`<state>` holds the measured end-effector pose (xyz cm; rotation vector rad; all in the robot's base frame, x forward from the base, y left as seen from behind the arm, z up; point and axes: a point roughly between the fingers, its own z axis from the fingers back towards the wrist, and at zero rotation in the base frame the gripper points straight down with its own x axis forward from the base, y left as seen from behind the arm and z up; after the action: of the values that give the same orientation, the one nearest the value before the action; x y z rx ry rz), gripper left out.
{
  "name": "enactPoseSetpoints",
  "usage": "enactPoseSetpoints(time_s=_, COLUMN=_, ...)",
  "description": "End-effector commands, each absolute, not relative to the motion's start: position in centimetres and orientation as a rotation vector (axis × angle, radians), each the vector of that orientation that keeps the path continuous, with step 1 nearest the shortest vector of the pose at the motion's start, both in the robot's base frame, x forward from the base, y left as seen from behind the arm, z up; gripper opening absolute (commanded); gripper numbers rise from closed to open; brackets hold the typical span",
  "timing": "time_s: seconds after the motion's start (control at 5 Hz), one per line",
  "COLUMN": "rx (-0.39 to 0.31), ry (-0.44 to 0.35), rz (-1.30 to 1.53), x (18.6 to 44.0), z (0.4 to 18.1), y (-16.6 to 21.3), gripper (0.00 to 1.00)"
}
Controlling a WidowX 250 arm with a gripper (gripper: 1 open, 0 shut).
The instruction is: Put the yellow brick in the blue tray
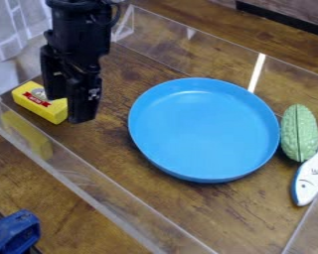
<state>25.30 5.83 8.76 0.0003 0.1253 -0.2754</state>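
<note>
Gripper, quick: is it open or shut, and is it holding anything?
Gripper: open, holding nothing; the yellow brick lies on the table beside it.

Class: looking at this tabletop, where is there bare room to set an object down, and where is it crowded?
The blue tray is empty inside its rim. Bare table runs along the near edge in front of the tray. Crowded at far left, where the open gripper hangs beside the yellow brick, and at the right edge, where the green oval object and white item lie close together.
</note>
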Motion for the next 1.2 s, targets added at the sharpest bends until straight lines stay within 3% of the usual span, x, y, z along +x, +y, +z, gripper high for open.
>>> enactPoseSetpoints(time_s=0.0, rx=0.032, ry=0.057, rz=-0.260, x=25.5, z=10.4, y=6.9, gripper=1.00)
enactPoseSetpoints(time_s=1.0, rx=0.085, ry=0.028, rz=-0.251, x=25.8, z=10.0, y=9.8, gripper=1.00)
